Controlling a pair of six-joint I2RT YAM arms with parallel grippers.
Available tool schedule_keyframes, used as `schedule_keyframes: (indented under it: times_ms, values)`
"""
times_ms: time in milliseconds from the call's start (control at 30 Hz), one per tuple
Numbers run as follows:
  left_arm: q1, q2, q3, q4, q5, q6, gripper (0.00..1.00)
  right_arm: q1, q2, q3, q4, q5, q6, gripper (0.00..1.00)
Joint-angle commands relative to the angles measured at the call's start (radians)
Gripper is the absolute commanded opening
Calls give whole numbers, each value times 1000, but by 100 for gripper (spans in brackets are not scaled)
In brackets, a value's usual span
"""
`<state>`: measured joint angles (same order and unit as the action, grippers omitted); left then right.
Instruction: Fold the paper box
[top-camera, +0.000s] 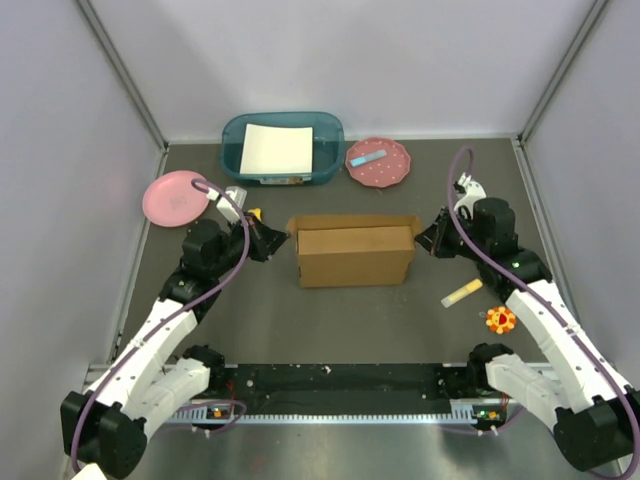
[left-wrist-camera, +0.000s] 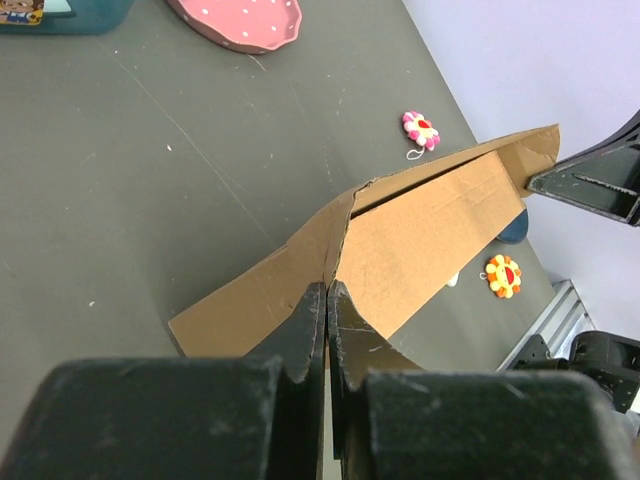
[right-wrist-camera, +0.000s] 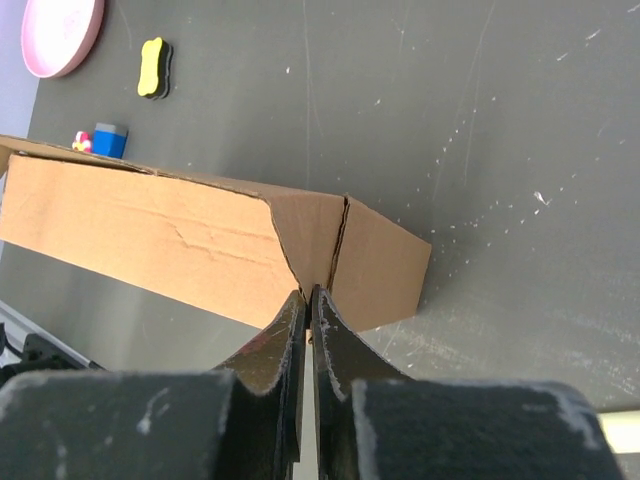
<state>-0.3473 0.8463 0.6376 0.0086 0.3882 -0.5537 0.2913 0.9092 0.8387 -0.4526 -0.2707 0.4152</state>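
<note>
Dark grey table carried everything. Plain brown corrugated cardboard paper box sat mid-table, long face toward the arm bases, squarely between the two grippers. It was partly formed: walls up, with a thin strip of rim or flap showing along the far top edge.

Teal rectangular plastic bin was at the far edge, behind the box and well apart from it, with a white sheet lying inside. Plain pink round plate sat far left. Pink dotted scalloped plate sat just right of the bin, with a light blue strip on it.

Left gripper was at the box's left end, fingers pressed together and tips right on the corner fold of the cardboard. Couldn't tell whether any cardboard was pinched. Right gripper was at the right end in the same state: fingers closed, tips at the vertical seam of the end wall, grip on the board not confirmable.

Small stuff: yellow stick and orange flower toy lay near the right arm, clear of the box. Pink flower toy lay beyond the box in the left wrist view. Yellow-and-black bone-shaped piece and small blue block lay past the box's left end.
</note>
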Motion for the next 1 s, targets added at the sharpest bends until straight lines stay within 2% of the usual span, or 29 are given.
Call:
schedule_keyframes:
  times_ms: [0,233,533,767,967]
  values:
    - [-13,10,39,62,14,-46,0,49,-9,-42,-29,36,25,0]
    - [-25,17,62,37,12,-103,0,134,-6,-35,-31,103,36,0]
    - [-33,-1,37,34,-6,-252,0,152,-3,-46,-34,122,40,0]
    - [-30,-4,105,-43,-97,-230,0,157,-10,-52,-38,137,36,0]
    - [-32,45,152,-64,-66,-304,0,160,-6,-78,-41,160,7,0]
